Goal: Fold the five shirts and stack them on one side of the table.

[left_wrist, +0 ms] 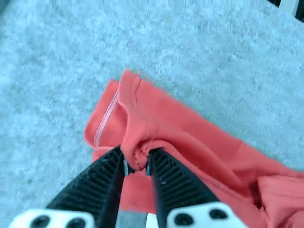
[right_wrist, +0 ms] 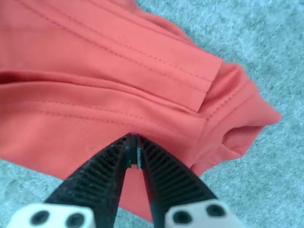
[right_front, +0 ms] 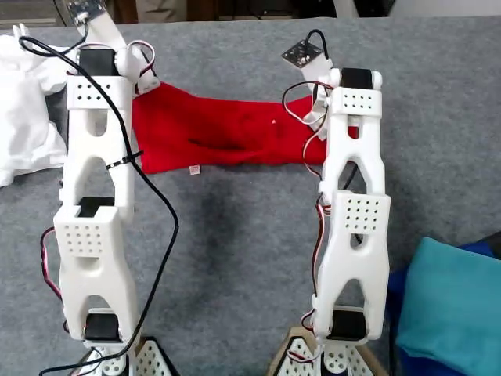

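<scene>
A red shirt [right_front: 223, 133] lies folded into a wide band across the far middle of the grey table, between the two white arms. My left gripper [left_wrist: 137, 164] is shut on a pinched fold of the red shirt [left_wrist: 190, 142] at its left end, near a stitched hem. My right gripper [right_wrist: 133, 154] is shut over the red shirt [right_wrist: 95, 85] near its right end, beside a sleeve cuff. In the high view the left arm [right_front: 98, 110] covers the shirt's left edge and the right arm [right_front: 352, 125] covers its right edge.
A heap of white cloth [right_front: 27, 110] lies at the far left edge. A folded teal shirt [right_front: 454, 301] rests on darker blue cloth at the near right. Bare grey table [right_front: 235, 258] spreads between the arms in front of the red shirt.
</scene>
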Robot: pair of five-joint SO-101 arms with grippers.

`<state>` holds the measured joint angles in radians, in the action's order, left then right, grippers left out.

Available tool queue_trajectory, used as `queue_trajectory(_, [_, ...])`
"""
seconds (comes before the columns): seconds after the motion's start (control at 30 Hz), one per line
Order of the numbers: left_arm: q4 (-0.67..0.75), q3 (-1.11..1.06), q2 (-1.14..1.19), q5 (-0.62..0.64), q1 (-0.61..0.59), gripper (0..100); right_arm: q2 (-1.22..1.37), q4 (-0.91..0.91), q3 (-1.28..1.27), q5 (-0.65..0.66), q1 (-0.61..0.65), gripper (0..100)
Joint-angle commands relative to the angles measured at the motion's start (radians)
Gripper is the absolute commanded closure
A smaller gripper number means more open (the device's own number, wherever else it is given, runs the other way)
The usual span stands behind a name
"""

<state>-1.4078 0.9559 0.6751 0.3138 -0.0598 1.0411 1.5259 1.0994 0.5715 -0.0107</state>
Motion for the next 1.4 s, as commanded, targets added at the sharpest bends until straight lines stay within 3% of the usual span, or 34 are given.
queue_trajectory(0.0, [0.048, -0.034, 0.001, -0.006, -0.014, 98, -0.007, -0.014, 0.065, 0.011, -0.008, 96.8])
queue_trajectory(0.43, [-0.166, -0.097, 0.041, -0.008, -0.005, 98, -0.005, -0.015, 0.065, 0.011, -0.007, 96.8])
queue_trajectory(0.7, [-0.308, -0.132, 0.051, -0.009, 0.087, 98, -0.005, -0.015, 0.065, 0.011, -0.007, 96.8])
queue_trajectory(1.1, [-0.302, -0.301, 0.051, -0.104, 0.066, 98, -0.005, -0.015, 0.065, 0.011, -0.007, 96.8])
queue_trajectory(1.37, [-0.133, -0.282, 0.045, -0.109, -0.035, 98, -0.005, -0.015, 0.065, 0.011, -0.007, 96.8])
